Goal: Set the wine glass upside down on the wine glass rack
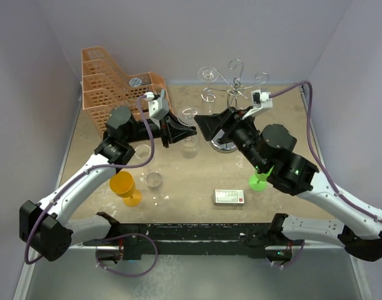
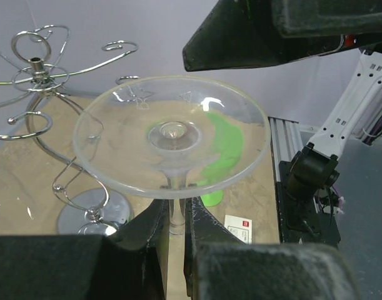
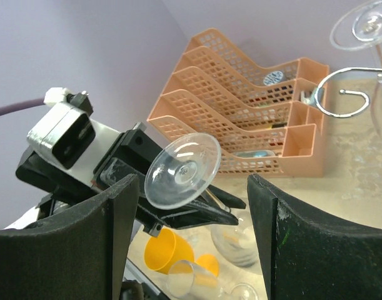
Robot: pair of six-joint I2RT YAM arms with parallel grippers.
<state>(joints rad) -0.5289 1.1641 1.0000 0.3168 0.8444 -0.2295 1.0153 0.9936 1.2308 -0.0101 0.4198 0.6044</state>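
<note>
My left gripper point(image 1: 182, 130) is shut on the stem of a clear wine glass point(image 1: 189, 147) and holds it upside down above the table, foot up. The left wrist view shows the round foot point(image 2: 172, 134) just above my jaws point(image 2: 176, 215). The chrome wine glass rack point(image 1: 236, 87) stands behind and to the right, its domed base point(image 2: 94, 212) on the table. My right gripper point(image 1: 211, 128) is open and empty and faces the held glass. In the right wrist view the foot point(image 3: 183, 170) sits between my open fingers point(image 3: 194, 209). The glass touches no rack arm.
Another clear glass point(image 3: 367, 25) hangs on a rack arm. An orange lattice basket point(image 1: 115, 81) stands back left. A yellow goblet point(image 1: 124, 187) and a clear glass point(image 1: 154, 180) stand front left. A green glass point(image 1: 259, 181) and a white box point(image 1: 229, 197) sit front right.
</note>
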